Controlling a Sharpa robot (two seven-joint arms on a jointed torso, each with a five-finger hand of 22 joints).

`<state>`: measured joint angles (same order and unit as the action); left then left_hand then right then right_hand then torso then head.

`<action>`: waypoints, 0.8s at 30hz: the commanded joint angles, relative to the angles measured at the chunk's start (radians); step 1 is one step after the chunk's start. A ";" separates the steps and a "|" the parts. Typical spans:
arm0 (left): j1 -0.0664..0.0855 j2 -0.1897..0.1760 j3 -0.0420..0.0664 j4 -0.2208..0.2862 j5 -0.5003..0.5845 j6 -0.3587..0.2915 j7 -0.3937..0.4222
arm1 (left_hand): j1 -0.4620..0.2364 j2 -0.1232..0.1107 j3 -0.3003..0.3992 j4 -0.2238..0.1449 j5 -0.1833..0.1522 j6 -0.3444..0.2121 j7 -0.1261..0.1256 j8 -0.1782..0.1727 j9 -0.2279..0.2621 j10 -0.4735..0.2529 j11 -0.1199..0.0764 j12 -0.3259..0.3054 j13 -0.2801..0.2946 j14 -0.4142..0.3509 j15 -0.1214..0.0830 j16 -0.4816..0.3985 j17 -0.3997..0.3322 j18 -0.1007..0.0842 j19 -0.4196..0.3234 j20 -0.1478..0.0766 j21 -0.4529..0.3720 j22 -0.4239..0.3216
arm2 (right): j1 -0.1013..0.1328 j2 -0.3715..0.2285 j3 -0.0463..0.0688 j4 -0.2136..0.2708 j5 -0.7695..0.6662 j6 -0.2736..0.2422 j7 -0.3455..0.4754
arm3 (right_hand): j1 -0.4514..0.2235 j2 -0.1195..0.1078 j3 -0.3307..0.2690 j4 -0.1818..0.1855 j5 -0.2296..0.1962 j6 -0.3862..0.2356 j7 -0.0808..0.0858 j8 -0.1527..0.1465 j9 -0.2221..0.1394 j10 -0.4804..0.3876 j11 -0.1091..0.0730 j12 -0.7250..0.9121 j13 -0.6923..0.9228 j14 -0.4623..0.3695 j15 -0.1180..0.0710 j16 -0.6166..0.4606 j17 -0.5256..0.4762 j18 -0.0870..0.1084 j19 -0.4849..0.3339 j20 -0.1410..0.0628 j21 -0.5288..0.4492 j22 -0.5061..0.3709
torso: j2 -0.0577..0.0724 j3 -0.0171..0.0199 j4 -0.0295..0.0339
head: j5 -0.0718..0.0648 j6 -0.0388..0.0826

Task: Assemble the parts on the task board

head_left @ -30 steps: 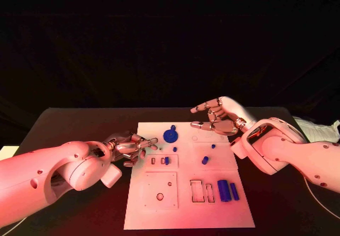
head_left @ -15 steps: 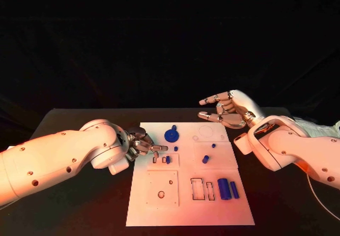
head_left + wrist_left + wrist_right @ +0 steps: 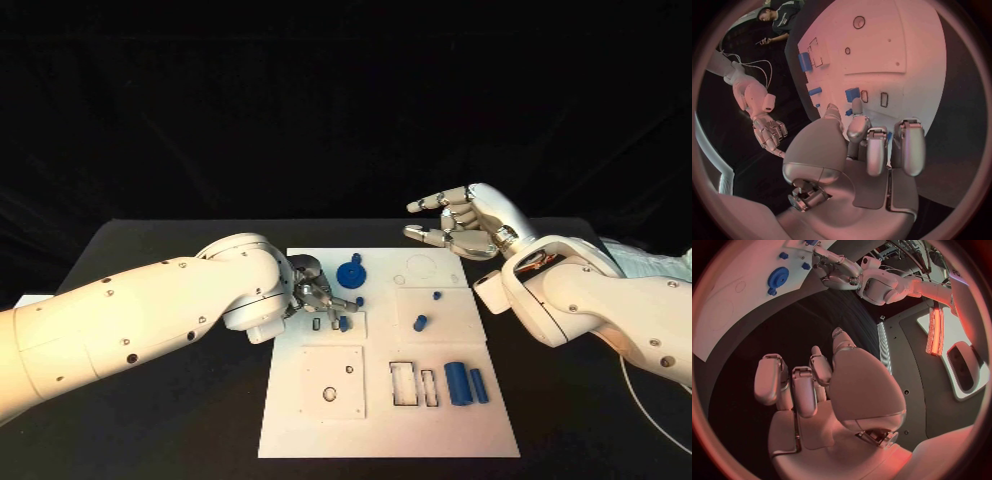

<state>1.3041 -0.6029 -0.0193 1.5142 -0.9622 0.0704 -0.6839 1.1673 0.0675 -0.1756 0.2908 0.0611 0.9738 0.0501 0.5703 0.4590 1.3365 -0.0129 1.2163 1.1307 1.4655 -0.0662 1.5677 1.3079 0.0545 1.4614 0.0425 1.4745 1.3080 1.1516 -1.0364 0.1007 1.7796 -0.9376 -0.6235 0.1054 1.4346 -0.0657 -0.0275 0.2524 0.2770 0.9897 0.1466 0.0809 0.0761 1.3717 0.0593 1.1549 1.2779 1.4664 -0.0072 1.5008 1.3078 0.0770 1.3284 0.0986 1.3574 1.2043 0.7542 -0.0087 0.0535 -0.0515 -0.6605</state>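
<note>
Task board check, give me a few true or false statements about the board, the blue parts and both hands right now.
1. The left hand is over the task board, its fingers by small blue parts near the slots. True.
2. The right hand holds the blue gear. False: it holds nothing, raised beyond the board's far edge, and the blue gear lies on the board.
3. Two blue cylinders lie side by side on the near right part of the board. True.
4. The board lies on a white table. False: the table is black.
</note>
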 commanded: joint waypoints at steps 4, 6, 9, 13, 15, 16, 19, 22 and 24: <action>0.002 0.033 0.000 -0.027 -0.050 0.078 -0.064 | 0.003 0.015 -0.014 -0.001 0.004 -0.010 0.000 0.019 0.021 0.005 -0.006 0.007 0.002 0.105 -0.010 0.003 0.263 -0.015 0.020 -0.006 0.005 0.083 | -0.001 0.003 0.000 0.007 -0.003 0.001 -0.018 | 0.006 0.001 -0.004 -0.002 0.009 0.001 -0.001 0.002 0.000 -0.004 -0.001 -0.003 0.000 0.069 -0.005 -0.005 0.117 0.007 -0.005 0.000 -0.005 -0.001 | 0.002 0.0004 -0.0061 | 0.004 -0.002; 0.002 0.038 0.000 -0.035 -0.057 0.092 -0.066 | 0.005 0.018 -0.018 -0.001 0.004 -0.013 -0.001 0.026 0.030 0.007 -0.007 0.011 0.007 0.105 -0.010 0.003 0.263 -0.015 0.021 -0.007 0.007 0.087 | -0.001 0.003 0.000 0.010 -0.005 -0.001 -0.018 | 0.006 0.001 -0.004 -0.002 0.009 0.001 -0.001 0.002 0.000 -0.004 -0.001 -0.003 0.000 0.069 -0.005 -0.005 0.117 0.007 -0.005 0.000 -0.005 -0.001 | 0.003 0.0027 -0.0073 | 0.004 -0.003; 0.003 0.044 0.000 -0.044 -0.064 0.111 -0.069 | 0.005 0.021 -0.020 -0.001 0.005 -0.015 -0.002 0.031 0.037 0.008 -0.007 0.013 0.010 0.105 -0.011 0.003 0.263 -0.016 0.022 -0.007 0.008 0.089 | -0.001 0.002 0.000 0.014 -0.007 -0.001 -0.020 | 0.006 0.001 -0.004 -0.002 0.009 0.001 -0.001 0.002 0.000 -0.004 -0.001 -0.003 0.000 0.069 -0.005 -0.005 0.117 0.007 -0.005 0.000 -0.005 -0.001 | 0.004 0.0024 -0.0061 | 0.003 -0.005; 0.004 0.049 0.001 -0.049 -0.068 0.128 -0.071 | 0.008 0.023 -0.023 -0.002 0.005 -0.017 -0.003 0.037 0.044 0.009 -0.008 0.015 0.012 0.105 -0.012 0.003 0.263 -0.016 0.023 -0.008 0.009 0.091 | -0.001 0.001 0.000 0.014 -0.009 0.001 -0.025 | 0.006 0.001 -0.004 -0.002 0.010 0.001 -0.001 0.002 0.000 -0.004 -0.001 -0.003 -0.001 0.069 -0.005 -0.006 0.116 0.007 -0.005 0.000 -0.006 -0.001 | 0.004 0.0023 -0.0042 | 0.003 -0.008; 0.004 0.052 0.001 -0.052 -0.069 0.135 -0.072 | 0.009 0.024 -0.023 -0.002 0.006 -0.018 -0.003 0.039 0.047 0.010 -0.008 0.016 0.012 0.105 -0.012 0.003 0.263 -0.016 0.023 -0.008 0.009 0.091 | -0.001 0.001 0.000 0.013 -0.009 0.001 -0.026 | 0.006 0.001 -0.004 -0.002 0.010 0.001 -0.001 0.002 0.000 -0.004 -0.001 -0.003 -0.001 0.069 -0.005 -0.006 0.116 0.007 -0.005 0.000 -0.006 -0.001 | 0.004 0.0021 -0.0032 | 0.003 -0.010; 0.005 0.054 0.001 -0.054 -0.070 0.138 -0.072 | 0.012 0.025 -0.023 -0.002 0.007 -0.019 -0.003 0.041 0.050 0.010 -0.009 0.017 0.014 0.105 -0.012 0.003 0.263 -0.016 0.024 -0.008 0.009 0.093 | -0.001 0.001 0.000 0.013 -0.009 0.002 -0.027 | 0.006 0.001 -0.004 -0.002 0.010 0.001 -0.001 0.002 0.000 -0.004 -0.001 -0.003 -0.001 0.069 -0.005 -0.006 0.116 0.007 -0.005 0.000 -0.006 -0.001 | 0.003 0.0018 -0.0034 | 0.003 -0.011; 0.005 0.056 0.001 -0.057 -0.072 0.145 -0.073 | 0.019 0.029 -0.025 -0.003 0.010 -0.021 -0.005 0.050 0.062 0.014 -0.010 0.022 0.020 0.105 -0.013 0.003 0.263 -0.017 0.025 -0.009 0.011 0.097 | -0.001 0.001 0.000 0.012 -0.010 0.004 -0.029 | 0.006 0.001 -0.004 -0.002 0.010 0.001 -0.001 0.002 0.000 -0.003 -0.001 -0.002 0.000 0.069 -0.005 -0.006 0.116 0.007 -0.005 0.000 -0.005 0.000 | 0.003 0.0018 -0.0056 | 0.005 -0.013; 0.006 0.057 0.001 -0.060 -0.073 0.152 -0.073 | 0.026 0.029 -0.026 -0.004 0.013 -0.024 -0.006 0.055 0.070 0.015 -0.011 0.024 0.022 0.105 -0.014 0.003 0.263 -0.017 0.026 -0.010 0.012 0.099 | -0.001 0.001 0.000 0.010 -0.010 0.006 -0.030 | 0.006 0.001 -0.004 -0.002 0.010 0.001 -0.001 0.002 0.000 -0.003 -0.001 -0.002 0.000 0.069 -0.005 -0.006 0.116 0.007 -0.005 0.000 -0.005 0.000 | 0.004 0.0012 -0.0060 | 0.005 -0.014; 0.006 0.059 0.001 -0.063 -0.074 0.154 -0.074 | 0.031 0.028 -0.027 -0.005 0.013 -0.027 -0.006 0.058 0.075 0.016 -0.011 0.025 0.023 0.105 -0.014 0.003 0.263 -0.018 0.026 -0.010 0.012 0.099 | -0.001 0.001 0.000 0.010 -0.010 0.007 -0.031 | 0.006 0.001 -0.004 -0.002 0.010 0.001 -0.001 0.002 0.000 -0.003 -0.001 -0.002 0.000 0.069 -0.005 -0.006 0.116 0.007 -0.005 0.000 -0.005 0.000 | 0.003 0.0008 -0.0052 | 0.004 -0.015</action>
<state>1.3087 -0.5476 -0.0193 1.4526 -1.0258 0.1880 -0.6964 1.1883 0.0958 -0.1961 0.2842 0.0716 0.9532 0.0438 0.6265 0.5338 1.3471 -0.0235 1.2374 1.1535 1.4653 -0.0733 1.5677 1.3076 0.0545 1.4649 0.0390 1.4833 1.3077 1.1512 -1.0356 0.1004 1.7894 -0.9383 -0.6237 0.0793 1.4345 -0.0658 -0.0274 0.2524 0.2810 0.9896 0.1465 0.0808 0.0758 1.3700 0.0611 1.1550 1.2786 1.4664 -0.0072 1.5008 1.3075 0.0770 1.3284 0.0986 1.3574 1.2044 0.7577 -0.0071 0.0484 -0.0465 -0.6743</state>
